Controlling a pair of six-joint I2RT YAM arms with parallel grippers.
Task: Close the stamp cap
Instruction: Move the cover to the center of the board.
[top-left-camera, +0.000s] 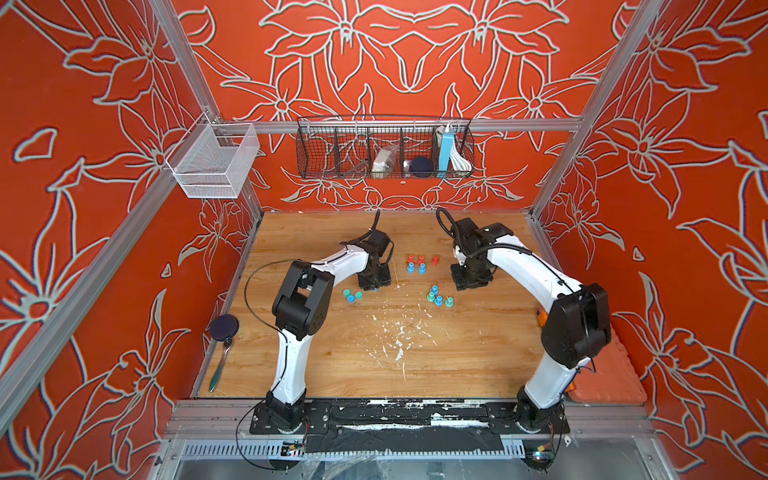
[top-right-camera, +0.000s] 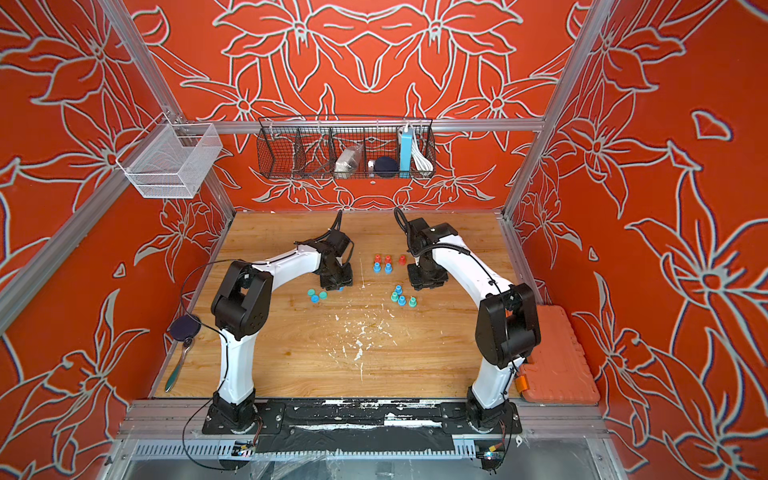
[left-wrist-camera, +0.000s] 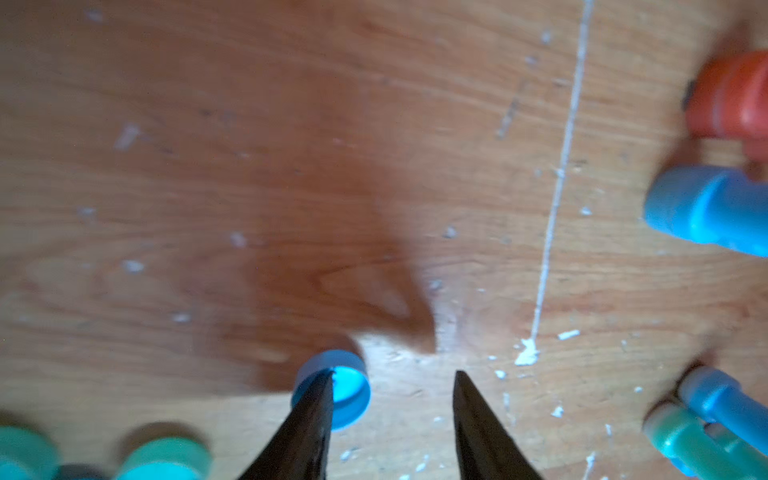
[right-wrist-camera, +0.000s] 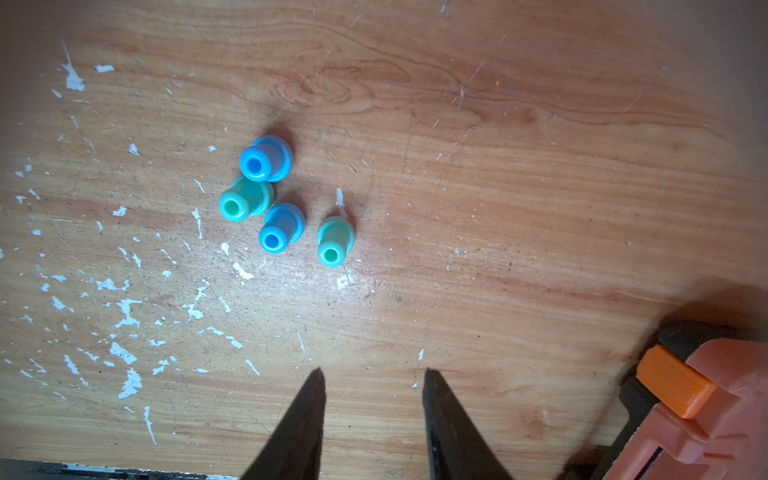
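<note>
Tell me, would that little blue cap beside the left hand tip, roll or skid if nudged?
Probably light: the blue cap looks small, hollow and thin-walled. It sits squat, seemingly open side up, on the wooden table, so tipping seems unlikely. A nudge from the left hand would likely skid it; on its side it could roll.

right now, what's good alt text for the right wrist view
Two blue stamps and two green stamps stand bunched on a scratched wooden table, ahead of the right hand, whose two dark fingers are apart and hold nothing. An orange case shows at the edge.
</note>
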